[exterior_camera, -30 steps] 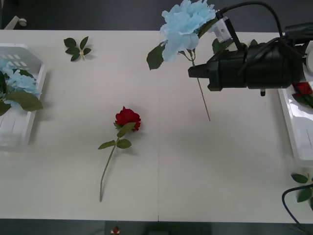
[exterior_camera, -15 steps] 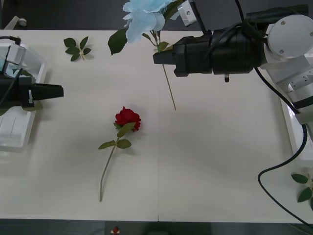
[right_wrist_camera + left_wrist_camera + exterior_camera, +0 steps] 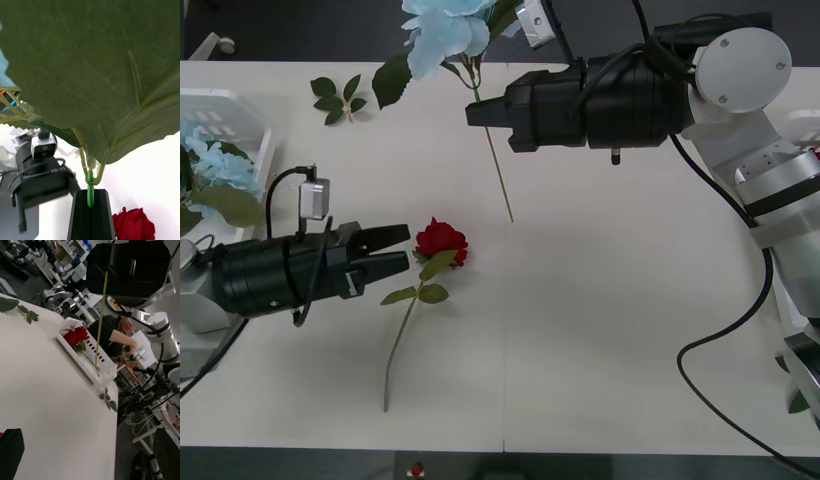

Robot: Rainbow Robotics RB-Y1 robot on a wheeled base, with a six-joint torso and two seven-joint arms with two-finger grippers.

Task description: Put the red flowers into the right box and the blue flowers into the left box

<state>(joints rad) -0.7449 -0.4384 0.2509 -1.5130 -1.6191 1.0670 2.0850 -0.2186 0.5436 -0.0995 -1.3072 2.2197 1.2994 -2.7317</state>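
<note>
Front view: The white bench has open surface across its centre and near edge. The right hand reaches in from the right side, held above the far half of the bench, fingers pointing toward the robot's left. It is closed on the stem of a blue flower, whose head hangs past the far edge of the bench; the bare stem slants down toward the bench middle. The left hand is held well above the left half of the bench, pointing right, its two fingers parted, tips just beside the bloom of a red flower. That red flower lies flat, stem running toward the near edge. The left box sits at the left edge and holds blue flowers. A loose leaf sprig lies near the far edge.

Right wrist view: The right hand's black fingers are pressed together on the green stem of the blue flower. A large leaf covers most of the frame. The red flower's bloom lies on the bench beneath, and the left hand's wrist body is beyond.

Left wrist view: The left hand's fingers stand apart at the frame corners, nothing between them. The right box sits at the far bench edge and holds red flowers. The right hand's body hangs above, stem dangling.
</note>
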